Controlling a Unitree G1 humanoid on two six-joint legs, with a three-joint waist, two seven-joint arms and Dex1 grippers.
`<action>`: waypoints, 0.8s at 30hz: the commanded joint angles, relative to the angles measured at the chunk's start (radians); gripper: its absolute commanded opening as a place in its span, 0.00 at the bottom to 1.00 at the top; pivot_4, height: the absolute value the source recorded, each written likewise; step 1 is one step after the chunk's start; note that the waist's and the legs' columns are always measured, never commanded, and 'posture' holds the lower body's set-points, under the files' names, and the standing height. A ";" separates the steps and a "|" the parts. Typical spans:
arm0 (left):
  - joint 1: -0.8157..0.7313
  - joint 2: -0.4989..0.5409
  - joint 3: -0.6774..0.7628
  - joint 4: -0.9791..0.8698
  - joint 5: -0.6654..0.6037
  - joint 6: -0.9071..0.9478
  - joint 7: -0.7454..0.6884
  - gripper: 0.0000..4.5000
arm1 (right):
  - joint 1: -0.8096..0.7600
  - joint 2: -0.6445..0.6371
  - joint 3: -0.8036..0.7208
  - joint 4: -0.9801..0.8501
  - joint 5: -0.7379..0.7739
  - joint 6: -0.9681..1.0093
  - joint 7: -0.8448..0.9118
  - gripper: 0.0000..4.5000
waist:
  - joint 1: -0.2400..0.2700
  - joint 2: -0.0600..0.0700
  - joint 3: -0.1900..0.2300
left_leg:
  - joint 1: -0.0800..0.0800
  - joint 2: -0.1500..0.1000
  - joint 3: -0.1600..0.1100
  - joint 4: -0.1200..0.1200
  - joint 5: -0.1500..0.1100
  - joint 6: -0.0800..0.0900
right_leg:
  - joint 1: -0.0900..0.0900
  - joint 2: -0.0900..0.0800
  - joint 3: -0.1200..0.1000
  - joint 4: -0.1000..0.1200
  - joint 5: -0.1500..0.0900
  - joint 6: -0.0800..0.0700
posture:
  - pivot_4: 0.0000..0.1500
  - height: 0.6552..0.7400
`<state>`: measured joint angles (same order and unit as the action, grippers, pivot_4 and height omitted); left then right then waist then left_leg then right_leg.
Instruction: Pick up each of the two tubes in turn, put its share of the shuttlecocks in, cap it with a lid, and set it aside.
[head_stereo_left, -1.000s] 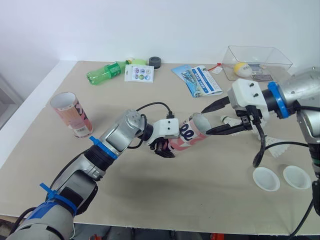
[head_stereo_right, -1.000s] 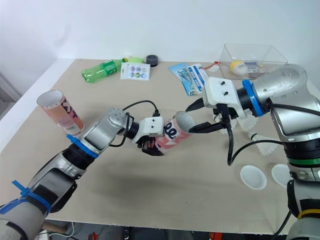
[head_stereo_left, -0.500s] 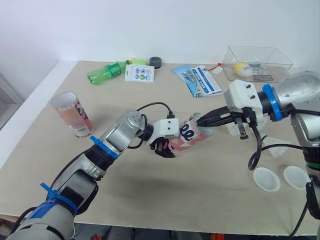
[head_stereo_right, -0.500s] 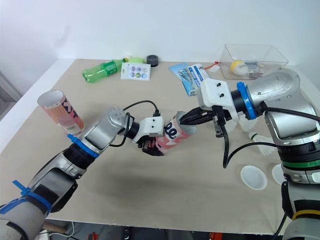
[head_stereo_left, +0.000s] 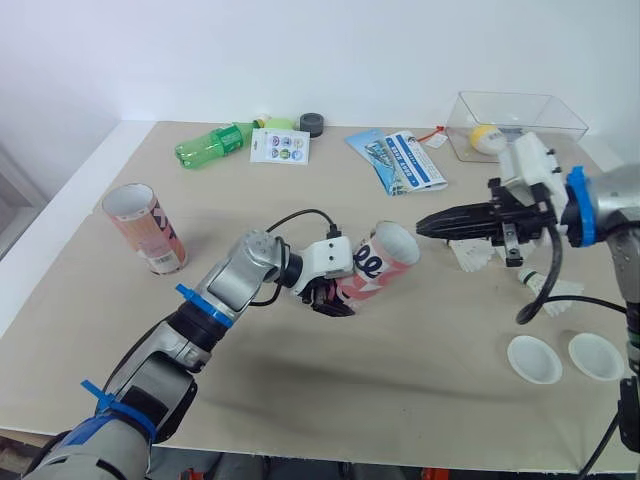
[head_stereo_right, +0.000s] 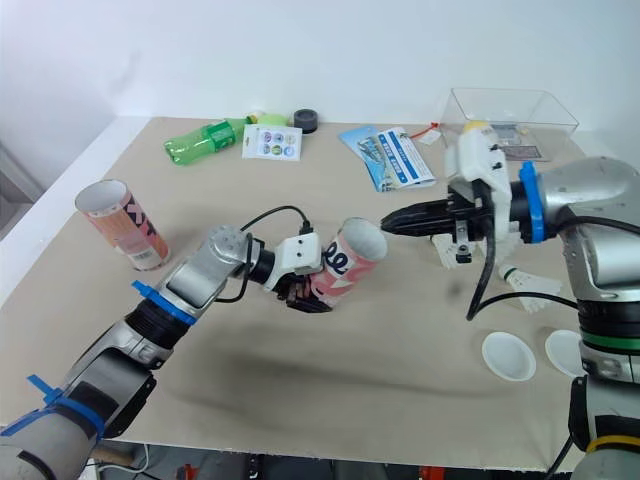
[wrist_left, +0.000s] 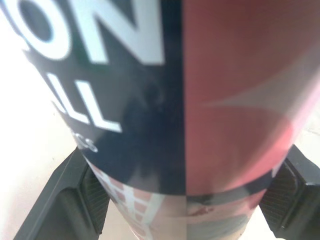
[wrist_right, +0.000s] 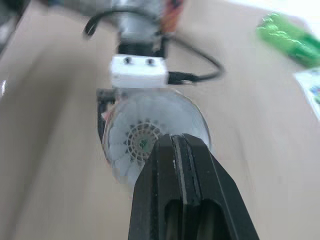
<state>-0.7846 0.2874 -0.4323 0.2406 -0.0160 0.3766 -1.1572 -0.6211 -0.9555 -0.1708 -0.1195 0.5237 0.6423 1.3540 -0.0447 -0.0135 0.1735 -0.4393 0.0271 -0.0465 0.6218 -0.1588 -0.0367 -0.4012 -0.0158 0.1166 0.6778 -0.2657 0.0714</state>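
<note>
Centre frame, the left gripper (head_stereo_left: 325, 295) is clamping the tilted tube (head_stereo_left: 378, 264) with a shuttlecock (wrist_right: 142, 142) inside, while the right gripper (head_stereo_left: 422, 222), pinched together and empty, is pointing at its mouth; both lids (head_stereo_left: 533, 358) lower right and the second tube (head_stereo_left: 143, 228) at left are waiting.

one pink tube (head_stereo_left: 378, 262) was clamped in the left hand (head_stereo_left: 328, 296), tilted with its open mouth raised toward the right and a white shuttlecock (wrist_right: 142, 142) seated inside. the second tube (head_stereo_left: 143, 228) stood upright and open near the left edge of the counter (head_stereo_left: 400, 420). loose shuttlecocks (head_stereo_left: 550, 288) lay at the right, and two white lids (head_stereo_left: 533, 358) sat side by side nearer the front.
</note>
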 joint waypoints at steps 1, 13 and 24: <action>0.049 -0.029 0.068 -0.019 -0.064 -0.100 0.033 0.79 | 0.126 0.004 -0.175 -0.117 0.103 0.104 -0.100 0.02 | 0.002 0.000 0.000 | 0.000 0.000 0.000 0.000 0.000 0.000 | 0.000 0.000 0.000 0.000 0.000 0.000 | 1.00 1.00; 0.222 -0.151 0.082 0.061 -0.072 -0.438 0.141 0.79 | 0.649 -0.221 -0.342 -0.155 0.002 0.146 -0.093 0.63 | -0.002 0.000 0.000 | 0.002 -0.001 0.001 0.005 0.000 0.000 | 0.002 0.000 0.001 0.001 -0.001 0.007 | 1.00 1.00; 0.228 -0.166 0.036 0.123 -0.008 -0.508 0.184 0.79 | 0.868 -0.335 -0.330 -0.180 -0.078 0.133 0.003 0.99 | -0.003 -0.001 0.001 | 0.002 -0.001 0.003 0.007 0.001 0.001 | 0.002 -0.001 0.003 0.000 -0.001 0.005 | 1.00 1.00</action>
<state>-0.5529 0.1279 -0.3908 0.3684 -0.0293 -0.1132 -0.9851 0.2411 -1.2710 -0.4852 -0.2799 0.4558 0.7942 1.3491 -0.0472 -0.0146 0.1740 -0.4375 0.0262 -0.0438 0.6289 -0.1578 -0.0362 -0.3991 -0.0163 0.1192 0.6775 -0.2671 0.0761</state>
